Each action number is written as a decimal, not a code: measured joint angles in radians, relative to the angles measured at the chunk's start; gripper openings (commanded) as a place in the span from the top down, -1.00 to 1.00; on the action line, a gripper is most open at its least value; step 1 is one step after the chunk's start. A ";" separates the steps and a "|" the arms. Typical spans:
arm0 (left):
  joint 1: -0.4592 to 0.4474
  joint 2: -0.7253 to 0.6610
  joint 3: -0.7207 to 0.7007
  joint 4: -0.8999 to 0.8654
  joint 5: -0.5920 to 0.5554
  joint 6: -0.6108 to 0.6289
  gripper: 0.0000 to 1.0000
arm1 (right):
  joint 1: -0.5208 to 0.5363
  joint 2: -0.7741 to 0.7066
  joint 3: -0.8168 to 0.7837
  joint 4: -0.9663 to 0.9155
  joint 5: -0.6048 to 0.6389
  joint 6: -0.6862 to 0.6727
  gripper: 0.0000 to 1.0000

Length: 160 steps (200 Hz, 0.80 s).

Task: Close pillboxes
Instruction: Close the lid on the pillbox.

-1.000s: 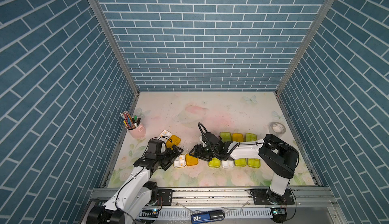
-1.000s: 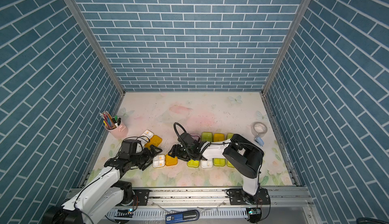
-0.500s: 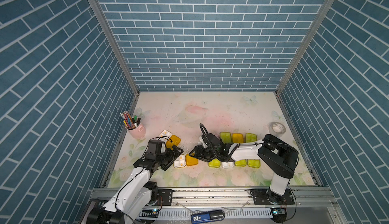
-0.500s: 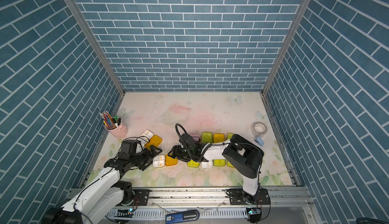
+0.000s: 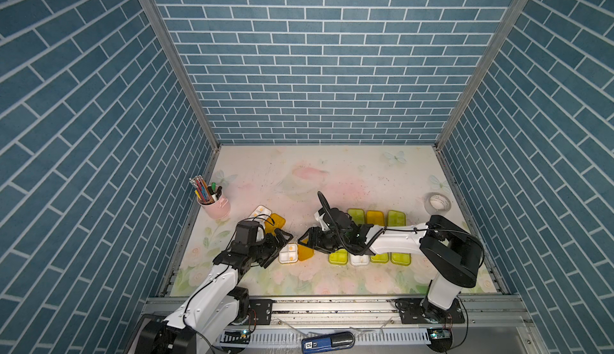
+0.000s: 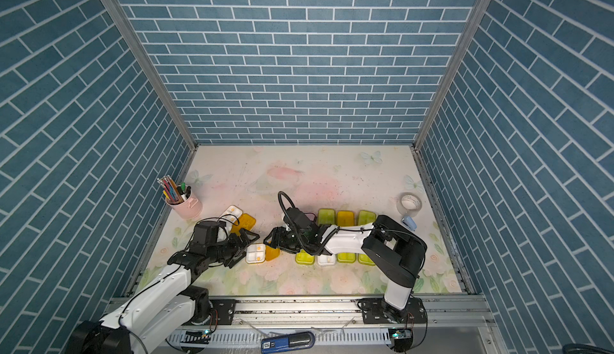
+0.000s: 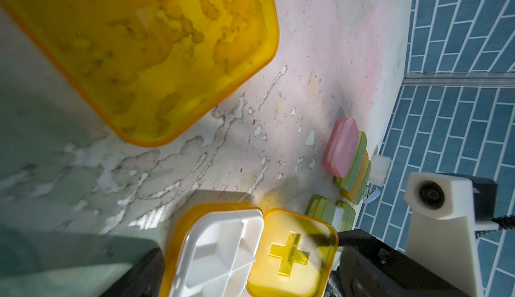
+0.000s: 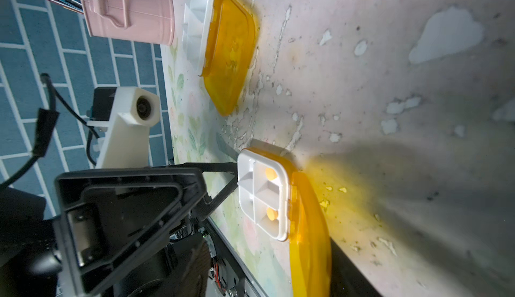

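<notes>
An open pillbox lies near the front: white tray [image 5: 288, 253] [image 7: 220, 251] with two orange pills, and an orange lid [image 5: 305, 252] [image 8: 309, 239] that is tipped up from the table. My left gripper [image 5: 279, 247] is open, one finger [image 8: 220, 182] touching the tray's outer edge. My right gripper [image 5: 305, 241] is open at the lid's free side, one finger [image 8: 348, 270] behind the lid. A second open pillbox [image 5: 269, 216] lies flat behind the left arm. Closed pillboxes stand in a back row [image 5: 375, 217] and a front row [image 5: 378, 257].
A pink pencil cup [image 5: 214, 204] stands at the left wall. A tape roll [image 5: 438, 201] and a small blue object [image 6: 409, 223] sit at the right wall. A closed pink pillbox [image 7: 341, 150] stands behind the right arm.
My right gripper has risen a little at the orange lid. The left gripper and the front open pillbox have shifted a little to the right; the other pillboxes stay where they were.
</notes>
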 measured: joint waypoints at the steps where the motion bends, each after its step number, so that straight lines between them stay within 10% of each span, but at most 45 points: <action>1: -0.002 0.002 0.000 0.004 0.000 -0.002 -0.99 | 0.000 0.000 0.000 0.000 0.000 0.000 -0.28; 75: -0.043 0.005 -0.031 0.121 -0.030 -0.119 -0.99 | 0.006 0.010 0.091 -0.053 -0.011 -0.022 -0.26; 160: 0.182 -0.280 -0.011 -0.117 0.002 -0.116 -0.99 | 0.014 0.108 0.162 -0.066 -0.053 -0.034 -0.25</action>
